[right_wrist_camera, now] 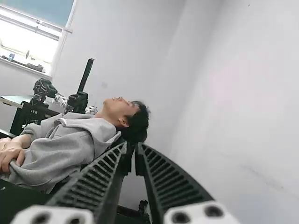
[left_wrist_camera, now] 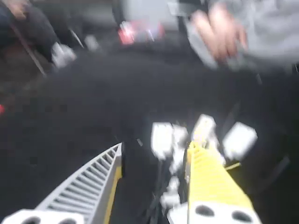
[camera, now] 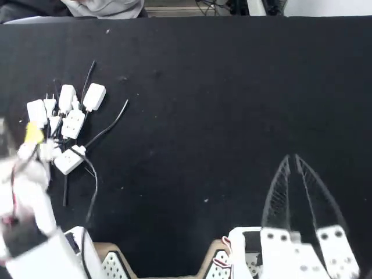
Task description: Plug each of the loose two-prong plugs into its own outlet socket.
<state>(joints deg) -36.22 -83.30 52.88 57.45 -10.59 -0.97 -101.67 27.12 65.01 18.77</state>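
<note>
Several white plugs and outlet sockets [camera: 73, 119] with thin black cords lie bunched at the table's left side; one piece [camera: 68, 160] sits a little nearer the front. My left gripper [camera: 32, 142] is at the left edge of the bunch, its yellow finger [camera: 33, 132] beside the pieces. In the left wrist view, which is blurred, this gripper [left_wrist_camera: 156, 149] is open, with white pieces [left_wrist_camera: 163, 137] just ahead of its fingers. My right gripper [camera: 293, 157] is shut on nothing near the front right, raised and far from the bunch; its fingertips [right_wrist_camera: 127, 150] touch.
The black table top [camera: 221, 87] runs from the bunch to the right edge. Both arm bases [camera: 232, 256] stand at the front edge. A black cord [camera: 93, 192] loops from my left gripper toward the left base.
</note>
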